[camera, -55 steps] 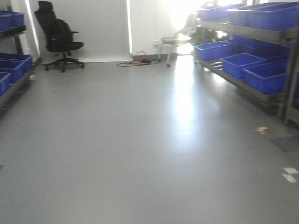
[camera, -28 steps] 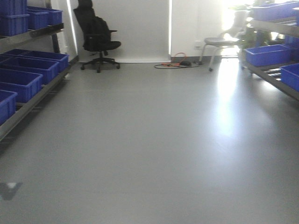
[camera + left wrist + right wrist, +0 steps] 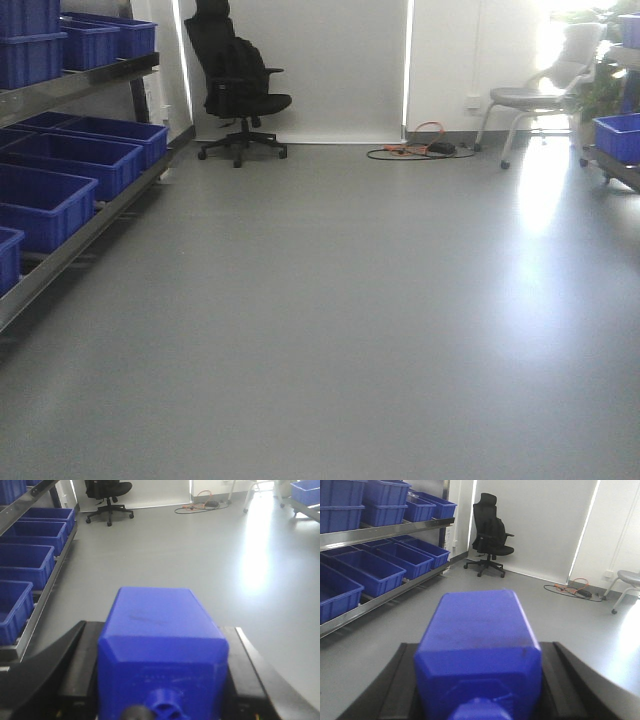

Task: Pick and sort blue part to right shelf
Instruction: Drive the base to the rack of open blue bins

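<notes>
In the left wrist view my left gripper (image 3: 159, 631) is shut on a blue block-shaped part (image 3: 161, 650), with black fingers (image 3: 75, 652) on both its sides. In the right wrist view my right gripper (image 3: 480, 652) is shut on a second blue part (image 3: 477, 630) in the same way. Both parts are held above the grey floor. Only the edge of the right shelf shows in the front view, with two blue bins (image 3: 618, 136) at the far right. Neither gripper shows in the front view.
A left shelf (image 3: 70, 85) with several blue bins (image 3: 45, 205) runs along the left wall. A black office chair (image 3: 240, 85) stands at the back. A grey chair (image 3: 540, 95) and orange cables (image 3: 420, 150) are at the back right. Grey floor (image 3: 330, 320) fills the middle.
The front view has swung to the left. The right shelf has slid almost out of frame and the left shelf has come into view. The chair has shifted right.
</notes>
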Controlling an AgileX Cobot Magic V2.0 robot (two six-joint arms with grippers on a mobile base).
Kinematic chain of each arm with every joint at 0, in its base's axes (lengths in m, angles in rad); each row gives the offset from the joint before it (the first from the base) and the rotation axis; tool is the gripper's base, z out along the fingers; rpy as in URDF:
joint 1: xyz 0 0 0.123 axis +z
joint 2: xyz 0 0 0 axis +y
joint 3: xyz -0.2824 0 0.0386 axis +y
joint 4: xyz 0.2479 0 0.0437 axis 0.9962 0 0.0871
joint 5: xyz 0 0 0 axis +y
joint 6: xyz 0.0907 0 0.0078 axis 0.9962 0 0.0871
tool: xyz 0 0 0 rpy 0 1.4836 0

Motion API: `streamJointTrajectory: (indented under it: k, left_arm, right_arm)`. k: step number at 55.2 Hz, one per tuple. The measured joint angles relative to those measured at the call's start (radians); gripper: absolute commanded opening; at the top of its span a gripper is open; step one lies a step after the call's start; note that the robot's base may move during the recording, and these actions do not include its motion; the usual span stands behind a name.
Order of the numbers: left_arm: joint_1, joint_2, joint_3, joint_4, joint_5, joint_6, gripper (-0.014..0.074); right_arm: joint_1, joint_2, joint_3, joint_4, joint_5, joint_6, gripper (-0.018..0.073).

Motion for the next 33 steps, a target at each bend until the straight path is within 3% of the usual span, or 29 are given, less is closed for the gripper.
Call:
streamJointTrajectory:
  k: [33]
  left_arm:
    - [0.000,0.011,0.004,0.000,0.000,0.000,0.0337]
  right_arm:
    - [0.000,0.000,0.000,0.000,0.000,0.000,0.0214]
